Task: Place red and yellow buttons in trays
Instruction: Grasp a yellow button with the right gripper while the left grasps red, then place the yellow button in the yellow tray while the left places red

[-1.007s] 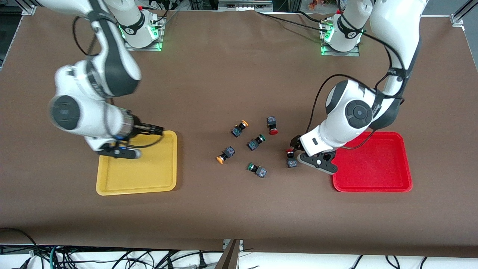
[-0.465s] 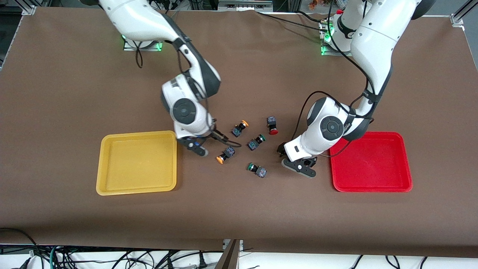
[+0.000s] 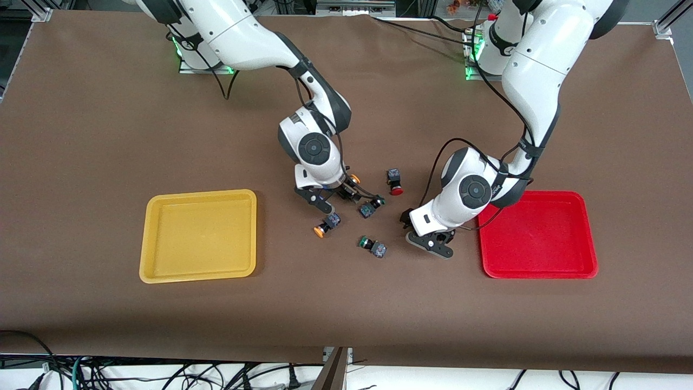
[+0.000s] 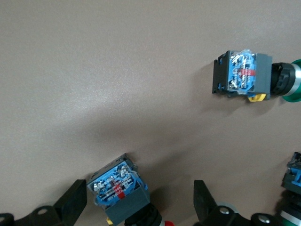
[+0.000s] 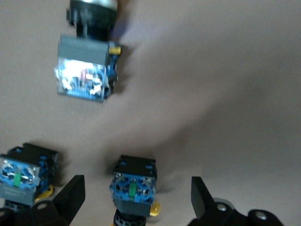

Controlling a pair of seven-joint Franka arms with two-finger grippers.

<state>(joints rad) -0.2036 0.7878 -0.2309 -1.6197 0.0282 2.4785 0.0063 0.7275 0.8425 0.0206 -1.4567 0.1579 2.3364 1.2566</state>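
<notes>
My right gripper is open and low over the dark body of a yellow button. That body lies between its open fingers; its cap is hidden there. My left gripper is open over a red button, hidden in the front view. In the left wrist view the red button lies between the open fingers. A second red button and a second yellow button lie on the table. The yellow tray and the red tray hold nothing.
Two green-capped switches lie in the cluster, one beside my right gripper and one nearer the front camera, between the two grippers. The left wrist view shows a green-capped switch apart from the jaws. Brown cloth covers the table.
My right arm has swung from over the yellow tray to the button cluster. My left gripper has shifted slightly toward the cluster and now covers the red button beside the red tray.
</notes>
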